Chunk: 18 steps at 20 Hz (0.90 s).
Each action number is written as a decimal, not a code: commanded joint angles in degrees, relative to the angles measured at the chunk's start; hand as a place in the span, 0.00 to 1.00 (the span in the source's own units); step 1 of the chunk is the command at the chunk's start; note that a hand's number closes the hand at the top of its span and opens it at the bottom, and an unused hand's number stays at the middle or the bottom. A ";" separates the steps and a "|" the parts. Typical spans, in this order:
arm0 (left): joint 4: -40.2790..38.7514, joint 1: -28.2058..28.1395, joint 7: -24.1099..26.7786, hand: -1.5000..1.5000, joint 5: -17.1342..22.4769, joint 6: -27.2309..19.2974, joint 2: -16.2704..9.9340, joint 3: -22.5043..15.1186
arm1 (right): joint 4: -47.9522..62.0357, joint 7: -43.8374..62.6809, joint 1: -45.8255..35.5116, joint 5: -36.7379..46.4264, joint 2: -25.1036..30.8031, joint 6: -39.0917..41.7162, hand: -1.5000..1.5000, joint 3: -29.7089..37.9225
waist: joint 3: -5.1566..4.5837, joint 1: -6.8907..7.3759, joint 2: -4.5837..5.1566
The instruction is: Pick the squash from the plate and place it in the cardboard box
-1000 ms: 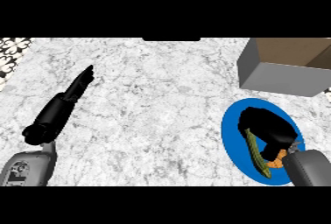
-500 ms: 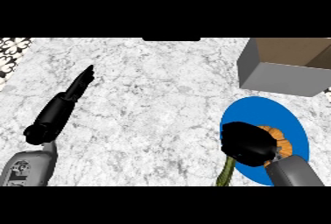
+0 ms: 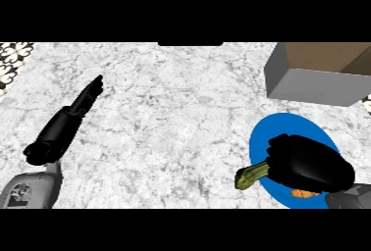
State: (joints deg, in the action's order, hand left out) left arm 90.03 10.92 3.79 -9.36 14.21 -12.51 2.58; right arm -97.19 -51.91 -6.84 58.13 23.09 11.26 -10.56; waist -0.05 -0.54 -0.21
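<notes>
The right hand (image 3: 308, 164) is curled around the squash (image 3: 251, 176) over the blue plate (image 3: 265, 137). The cardboard box (image 3: 319, 73) stands behind on the tabletop (image 3: 174, 117). The left hand (image 3: 69, 122) rests with straight fingers.

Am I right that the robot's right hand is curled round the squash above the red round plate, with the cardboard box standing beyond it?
Not quite: the round plate is blue, not red, as the head view shows. The rest holds: the black right hand is curled round the green squash above that plate, and the open brown cardboard box stands beyond it.
</notes>
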 commanded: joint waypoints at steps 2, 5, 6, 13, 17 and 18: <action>-0.11 -2.73 2.57 0.50 1.75 1.77 -2.13 2.72 | -11.46 2.28 1.44 -11.24 2.14 8.81 1.00 9.02 | -0.02 -0.28 -0.10; -0.90 0.57 0.40 0.50 1.31 2.02 -1.36 1.34 | -8.33 10.37 -2.72 -17.29 -0.63 11.95 1.00 15.62 | -0.01 -0.21 0.09; 0.06 2.20 -2.20 0.50 1.50 0.94 -0.70 1.66 | -8.34 16.18 -6.49 -19.92 -2.24 15.15 1.00 17.53 | -0.06 -0.11 0.00; -0.34 2.08 -1.39 0.50 0.95 1.87 -0.49 0.56 | 8.03 29.14 -21.37 -22.15 -2.12 13.86 1.00 27.17 | 0.04 1.75 0.48; 0.15 -0.01 -0.18 0.50 -0.60 1.11 0.18 -0.25 | 15.62 32.81 -28.98 -20.75 -0.99 12.76 1.00 26.62 | 0.04 1.50 0.36; -2.62 3.20 0.63 0.50 0.90 1.36 0.06 1.28 | 23.50 27.36 -30.62 -22.11 3.12 12.61 1.00 30.49 | 0.06 1.75 0.68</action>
State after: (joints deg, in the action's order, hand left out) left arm 88.91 12.41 3.97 -9.36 15.17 -12.39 2.89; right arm -85.98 -23.29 -30.51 36.20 22.81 25.33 16.31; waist -0.04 0.76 0.18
